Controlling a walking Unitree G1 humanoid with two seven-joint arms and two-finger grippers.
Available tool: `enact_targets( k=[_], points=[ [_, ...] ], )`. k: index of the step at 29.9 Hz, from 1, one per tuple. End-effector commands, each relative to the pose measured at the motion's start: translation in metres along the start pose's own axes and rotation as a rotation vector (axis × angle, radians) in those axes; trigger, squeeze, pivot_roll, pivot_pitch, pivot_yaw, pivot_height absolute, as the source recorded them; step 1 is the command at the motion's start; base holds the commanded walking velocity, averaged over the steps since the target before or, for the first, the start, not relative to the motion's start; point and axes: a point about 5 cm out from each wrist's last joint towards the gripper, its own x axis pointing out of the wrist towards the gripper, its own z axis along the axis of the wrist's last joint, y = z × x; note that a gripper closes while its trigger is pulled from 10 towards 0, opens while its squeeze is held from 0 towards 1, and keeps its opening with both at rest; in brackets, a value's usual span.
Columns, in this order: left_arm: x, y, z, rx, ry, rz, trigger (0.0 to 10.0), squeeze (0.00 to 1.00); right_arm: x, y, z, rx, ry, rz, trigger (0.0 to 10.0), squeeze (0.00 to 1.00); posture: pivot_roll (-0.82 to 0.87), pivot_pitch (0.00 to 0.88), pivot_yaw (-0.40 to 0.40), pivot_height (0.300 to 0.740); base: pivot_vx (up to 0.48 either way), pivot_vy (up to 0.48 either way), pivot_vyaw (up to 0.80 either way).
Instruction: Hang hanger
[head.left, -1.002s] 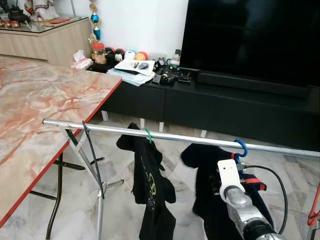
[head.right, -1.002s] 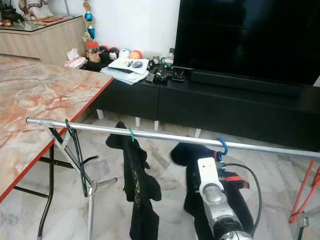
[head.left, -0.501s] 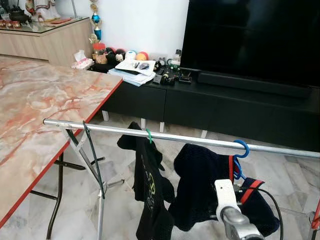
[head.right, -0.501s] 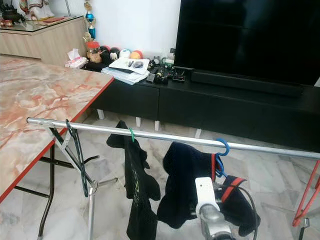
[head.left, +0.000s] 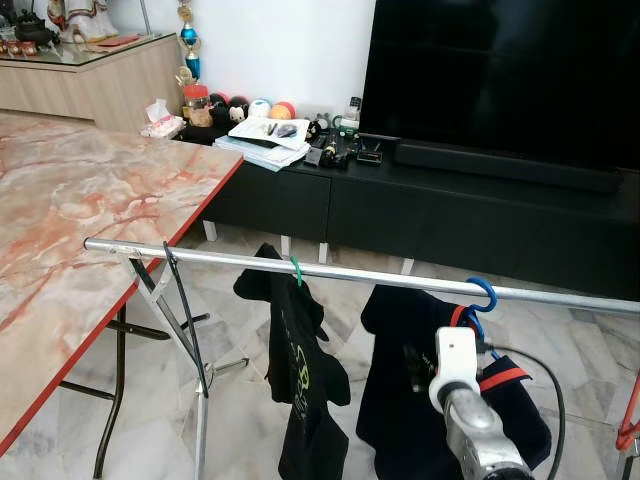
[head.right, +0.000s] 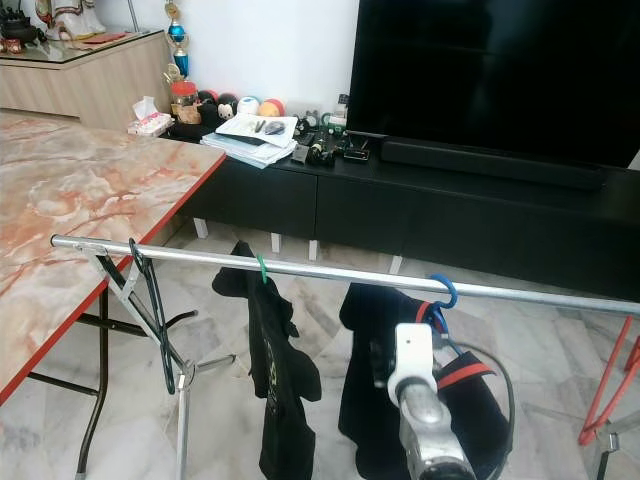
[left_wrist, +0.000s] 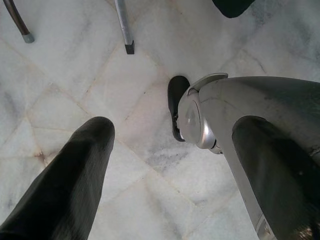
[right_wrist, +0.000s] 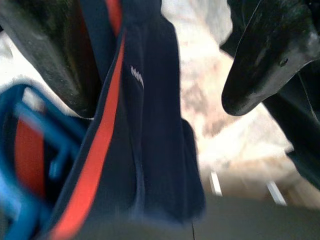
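A blue hanger (head.left: 481, 296) carrying a dark garment (head.left: 405, 400) hooks over the metal rail (head.left: 330, 272), lower right of frame. The right gripper (right_wrist: 165, 65), fingers spread apart, straddles the fabric. Bare floor (head.left: 245, 400) lies below.

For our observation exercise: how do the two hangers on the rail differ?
The blue hanger has a thick hook and carries a dark garment with red trim. The green hanger has a thinner hook, sits farther to the robot's left and carries a black shirt. Both hang on the metal rail.
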Motion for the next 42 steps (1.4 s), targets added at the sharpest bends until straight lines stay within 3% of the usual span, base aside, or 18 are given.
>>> enact_targets(
  k=[1,8,13,20,25,34,35,36,41,42],
  points=[
    [0.001,-0.016,-0.001,0.030,0.018,-0.061,10.0,0.00,0.000,0.000,0.007,0.022,-0.040,0.003,10.0,0.00,0.18,0.002,-0.037,0.740,0.000,0.000,0.00],
    [0.001,-0.016,-0.002,0.035,0.019,-0.061,10.0,0.00,-0.004,-0.010,0.016,0.031,-0.113,-0.057,10.0,0.00,0.19,0.005,-0.041,0.740,0.000,0.000,0.00],
    [0.001,-0.017,-0.002,0.039,0.022,-0.062,10.0,0.00,-0.018,-0.032,0.025,0.037,-0.187,-0.175,10.0,0.00,0.18,0.009,-0.043,0.740,0.000,0.000,0.00],
    [0.001,-0.016,-0.001,0.047,0.019,-0.061,10.0,0.00,-0.034,-0.043,0.027,0.049,-0.238,-0.262,10.0,0.00,0.17,0.008,-0.042,0.740,0.000,0.000,0.00],
    [0.000,-0.013,-0.004,0.054,0.021,-0.057,10.0,0.00,-0.036,-0.033,0.023,0.047,-0.215,-0.200,10.0,0.00,0.17,0.005,-0.042,0.740,0.000,0.000,0.00],
    [0.000,-0.010,-0.006,0.062,0.022,-0.057,10.0,0.00,-0.038,-0.036,0.017,0.077,-0.136,-0.267,10.0,0.00,0.17,0.004,-0.041,0.740,0.000,0.000,0.00],
    [0.000,-0.010,-0.006,0.064,0.022,-0.058,10.0,0.00,-0.038,-0.037,0.017,0.089,-0.133,-0.279,10.0,0.60,0.17,0.004,-0.041,0.740,0.000,0.000,0.00],
    [0.000,-0.010,-0.006,0.067,0.022,-0.060,10.0,0.00,-0.039,-0.038,0.016,0.118,-0.127,-0.295,10.0,1.00,0.17,0.004,-0.041,0.740,0.000,0.000,0.00],
    [-0.001,-0.010,-0.006,0.071,0.021,-0.062,10.0,0.00,-0.042,-0.042,0.014,0.167,-0.107,-0.342,10.0,1.00,0.18,0.006,-0.041,0.740,0.000,0.000,0.00],
    [-0.001,-0.011,-0.007,0.073,0.022,-0.063,10.0,0.00,-0.042,-0.043,0.012,0.169,-0.091,-0.337,10.0,0.37,0.18,0.006,-0.041,0.740,0.000,0.000,0.00]
  ],
)
